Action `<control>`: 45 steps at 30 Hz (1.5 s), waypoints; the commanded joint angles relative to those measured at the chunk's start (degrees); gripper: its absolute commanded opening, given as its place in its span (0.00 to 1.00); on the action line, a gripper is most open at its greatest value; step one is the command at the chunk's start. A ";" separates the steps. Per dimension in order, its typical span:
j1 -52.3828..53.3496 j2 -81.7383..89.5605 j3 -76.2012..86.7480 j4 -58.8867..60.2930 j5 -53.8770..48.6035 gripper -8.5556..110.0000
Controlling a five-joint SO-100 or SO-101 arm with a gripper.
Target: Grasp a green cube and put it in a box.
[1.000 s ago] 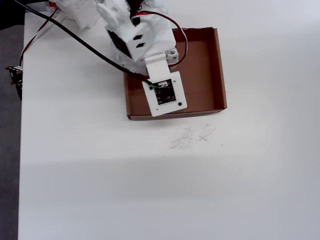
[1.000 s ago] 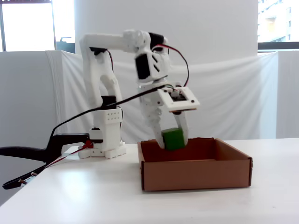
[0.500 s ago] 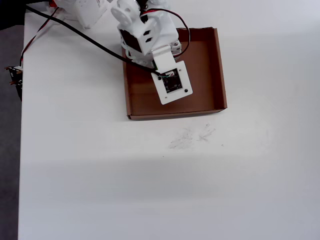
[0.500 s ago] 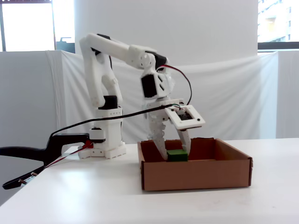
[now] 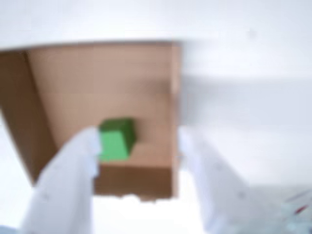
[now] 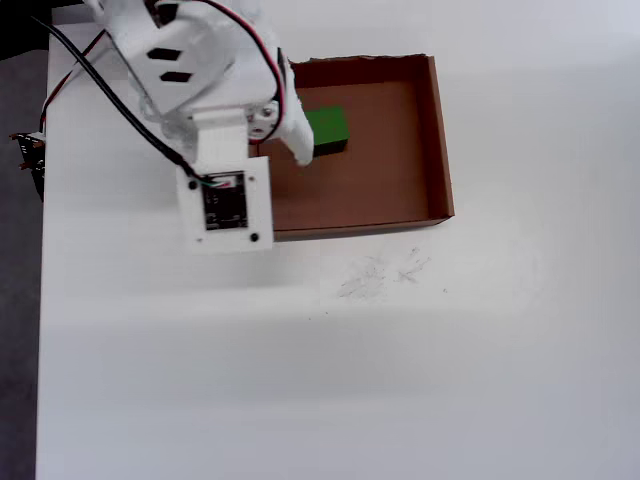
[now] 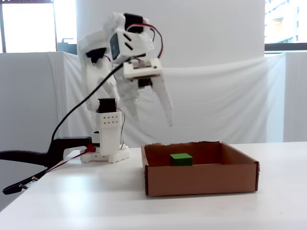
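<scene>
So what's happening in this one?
A white arm is dealing with a green cube and a cardboard box. The cube lies on the box floor with nothing gripping it. The pincer is open and empty, well above the box in the fixed view. By how things lie, the cube is placed.

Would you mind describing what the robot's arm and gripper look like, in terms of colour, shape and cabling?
The arm is white printed plastic with dark motor blocks at its joints. Black and red cables run along it. The gripper has two long white tapering fingers. A flat white square plate at the wrist carries a small dark circuit board.
</scene>
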 commanded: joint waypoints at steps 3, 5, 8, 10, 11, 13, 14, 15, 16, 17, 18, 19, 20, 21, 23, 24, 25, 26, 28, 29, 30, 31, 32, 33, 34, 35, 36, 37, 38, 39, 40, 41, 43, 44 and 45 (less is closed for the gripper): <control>11.95 14.59 8.09 3.25 -9.67 0.23; 14.68 20.48 13.97 4.92 -13.18 0.22; 15.12 30.50 24.17 4.04 -13.27 0.21; 15.29 37.00 29.88 4.48 -14.15 0.21; 15.47 40.96 32.87 5.19 -14.94 0.21; 15.91 47.72 37.00 7.38 -15.91 0.21; 16.52 51.06 38.67 9.14 -17.49 0.21; 17.49 54.14 39.99 11.34 -19.25 0.21; 18.46 57.04 41.04 13.18 -20.13 0.21; 18.98 60.03 42.01 12.57 -20.13 0.21; 19.07 60.03 42.45 12.57 -20.13 0.21; 19.25 60.03 43.07 12.48 -20.13 0.21; 19.42 60.03 43.77 12.39 -20.13 0.21; 19.51 60.03 44.74 12.04 -20.13 0.21; 19.51 60.03 46.85 11.34 -20.13 0.21; 19.34 60.03 48.08 10.99 -20.13 0.21; 18.98 60.12 50.54 9.67 -20.13 0.21; 18.98 60.12 51.77 8.96 -20.13 0.21; 18.90 60.21 53.17 9.23 -20.04 0.22; 18.90 60.21 53.17 9.23 -19.69 0.22; 18.63 60.21 53.17 9.40 -19.51 0.21; 18.19 60.21 53.17 9.58 -19.51 0.21; 18.19 60.21 53.17 9.67 -19.42 0.21; 18.19 60.21 53.17 9.67 -19.42 0.21; 18.19 60.21 53.17 9.67 -19.34 0.21; 18.19 60.21 53.17 9.67 -19.25 0.21; 18.37 60.21 53.17 9.67 -19.16 0.21; 18.63 60.21 53.17 9.67 -19.07 0.21; 19.34 60.21 53.17 9.67 -18.98 0.21; 20.04 60.21 53.17 9.67 -18.98 0.22; 20.65 60.21 53.17 9.67 -18.90 0.22; 20.92 60.21 53.17 9.67 -18.90 0.22; 21.01 60.21 53.17 9.67 -18.81 0.22; 21.01 60.21 53.17 9.67 -18.81 0.22; 21.09 60.21 53.17 9.67 -18.81 0.22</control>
